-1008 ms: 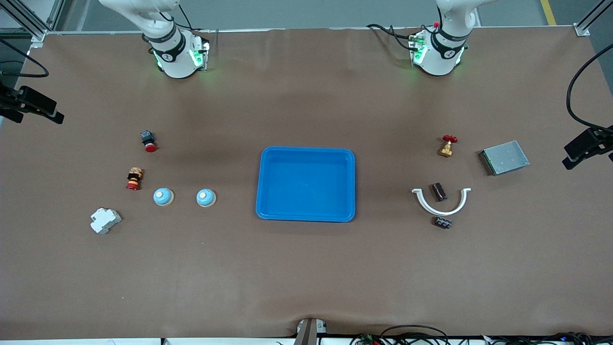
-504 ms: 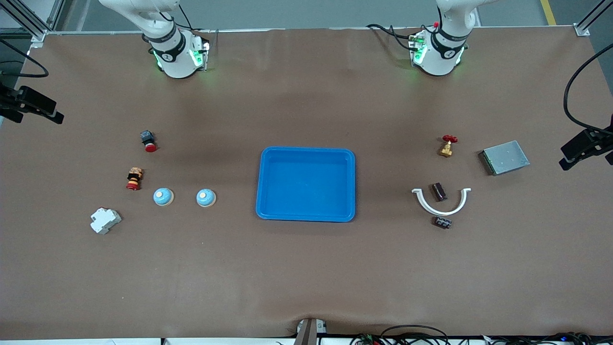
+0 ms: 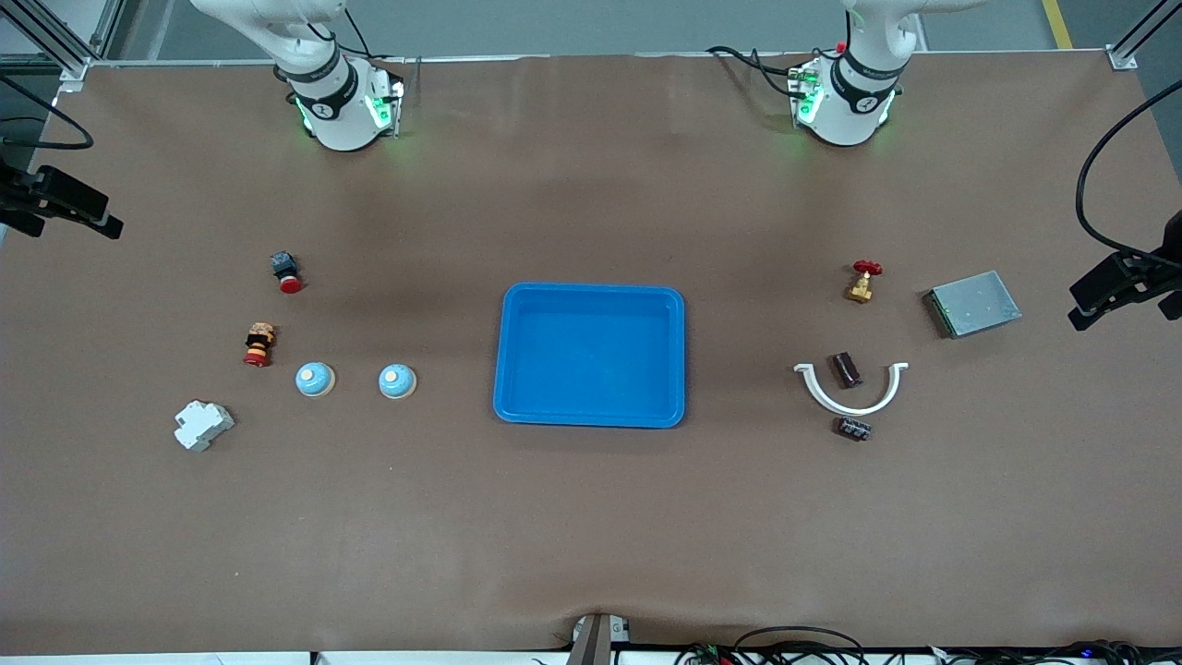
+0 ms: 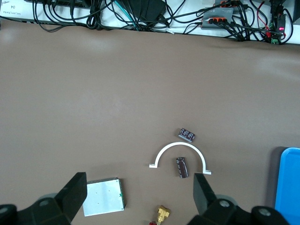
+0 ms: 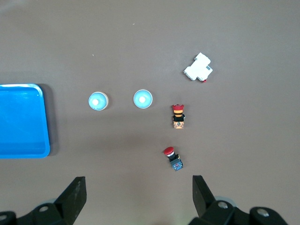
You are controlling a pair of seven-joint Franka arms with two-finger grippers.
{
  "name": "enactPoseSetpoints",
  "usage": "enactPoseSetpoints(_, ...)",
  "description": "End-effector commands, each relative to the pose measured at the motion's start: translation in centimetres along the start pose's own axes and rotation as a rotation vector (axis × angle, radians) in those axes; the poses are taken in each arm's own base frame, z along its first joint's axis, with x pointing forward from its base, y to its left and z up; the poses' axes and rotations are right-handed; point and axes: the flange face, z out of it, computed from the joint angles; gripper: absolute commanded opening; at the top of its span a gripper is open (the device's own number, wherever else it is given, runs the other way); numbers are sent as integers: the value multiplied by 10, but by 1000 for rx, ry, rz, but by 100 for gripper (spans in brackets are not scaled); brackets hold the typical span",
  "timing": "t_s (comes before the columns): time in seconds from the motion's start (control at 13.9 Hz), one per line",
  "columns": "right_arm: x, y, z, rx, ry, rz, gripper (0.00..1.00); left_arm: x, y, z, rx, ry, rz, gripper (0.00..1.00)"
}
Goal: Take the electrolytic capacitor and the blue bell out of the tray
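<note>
Tray (image 3: 591,296) at table centre, nothing in it.

Blue bells (image 3: 397,380) and (image 3: 315,379) on table toward right arm's end.

Dark electrolytic capacitor (image 3: 845,369) inside white half-ring (image 3: 850,392), toward left arm's end; second one (image 3: 854,429) just outside ring, nearer front camera.

Change over last second: objects unmoved. Only left gripper (image 4: 140,197) drifts slightly, high at its end of table, fingers apart, holding nothing. Right gripper (image 5: 139,197) high over its end, fingers apart, holding nothing.

Judgement: removal looks complete; arms pulled clear.

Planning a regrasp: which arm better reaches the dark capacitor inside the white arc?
Left. The capacitor lies toward its end of the table, and the open left gripper looks down on it.
</note>
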Motion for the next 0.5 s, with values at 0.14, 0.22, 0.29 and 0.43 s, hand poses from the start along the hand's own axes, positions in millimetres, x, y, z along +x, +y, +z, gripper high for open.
enactPoseSetpoints(0.14,-6,3,-3,16,11,8,100,4,-8,7,-47,-10,-12,100)
enactPoseSetpoints(0.22,-6,3,-3,15,11,8,100,5,-4,16,-47,-23,-6,100)
enactPoseSetpoints(0.29,-6,3,-3,15,11,8,100,6,1,17,-49,-25,1,100)
enactPoseSetpoints(0.43,-6,3,-3,15,11,8,100,6,1,15,-59,-23,-3,100)
